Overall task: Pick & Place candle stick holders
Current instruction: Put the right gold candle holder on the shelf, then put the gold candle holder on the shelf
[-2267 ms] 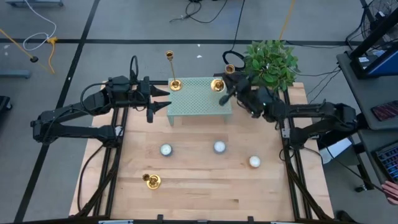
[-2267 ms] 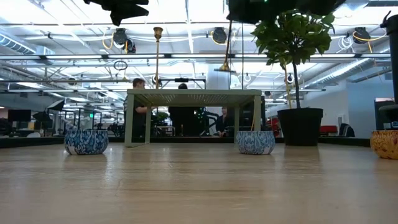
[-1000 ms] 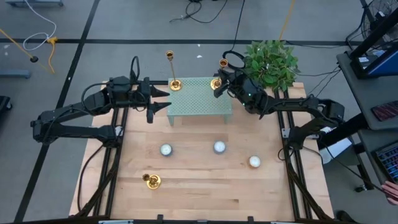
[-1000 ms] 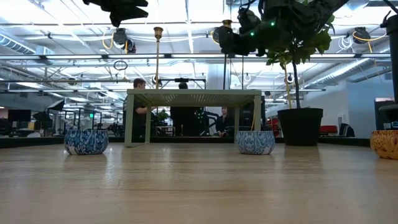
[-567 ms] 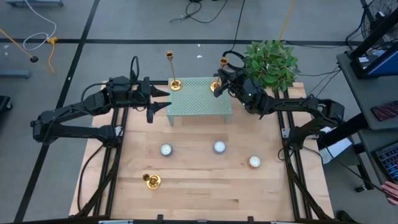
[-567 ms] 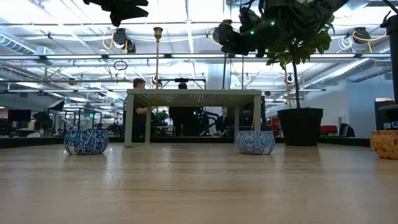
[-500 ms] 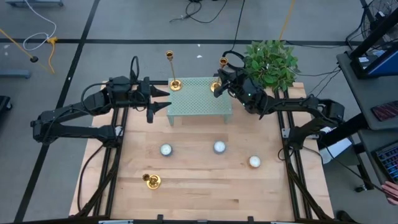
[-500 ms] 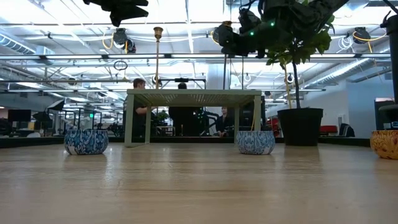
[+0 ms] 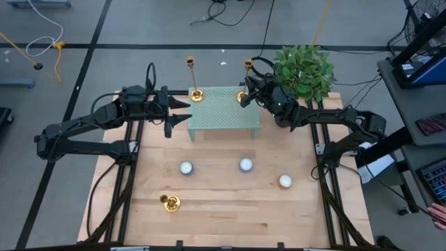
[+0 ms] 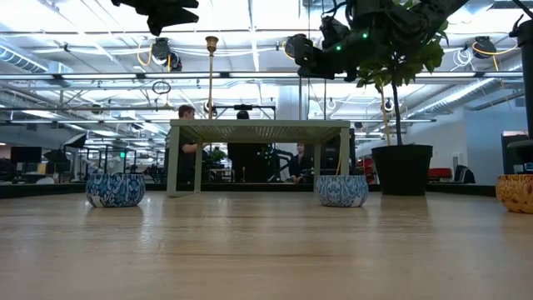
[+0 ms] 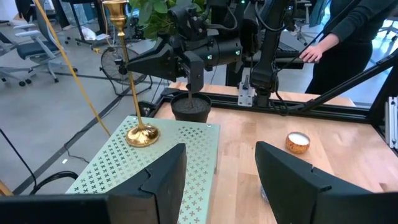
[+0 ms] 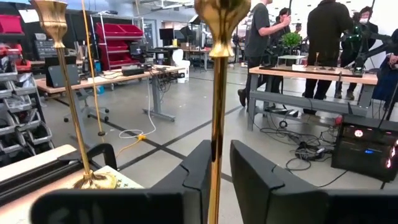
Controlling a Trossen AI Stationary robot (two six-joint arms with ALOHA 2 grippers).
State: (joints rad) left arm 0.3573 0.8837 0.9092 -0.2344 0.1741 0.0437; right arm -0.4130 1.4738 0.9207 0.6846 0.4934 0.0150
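Observation:
Three gold candle stick holders show in the high view. One (image 9: 194, 82) stands on the far left corner of a green perforated stand (image 9: 223, 110). A second (image 9: 244, 78) stands on the stand's far right corner, with my right gripper (image 9: 251, 84) slightly open around its stem. The third (image 9: 169, 202) sits on the wooden table at the near left. My left gripper (image 9: 182, 111) hovers open and empty to the left of the stand, and its two fingers show wide apart in the left wrist view (image 11: 217, 177). My right gripper has the second holder's thin stem (image 12: 214, 134) loose between its two fingers, in the upper part a little below the cup (image 12: 221, 11). The fingers come level from the table's right and lie across the stem. The holder stands upright, its round base (image 11: 142, 135) on the green stand.
Three white tea lights (image 9: 186, 167) (image 9: 245, 164) (image 9: 285, 181) lie on the wood in front of the stand. A potted plant (image 9: 303, 70) stands at the far right, close behind my right arm. People stand in the room beyond the table (image 12: 329, 43).
My right gripper has shifted down and a little toward the table's far side with the upper stem of the second holder. The holder now stands straighter, and its base has stayed on the stand's far right corner.

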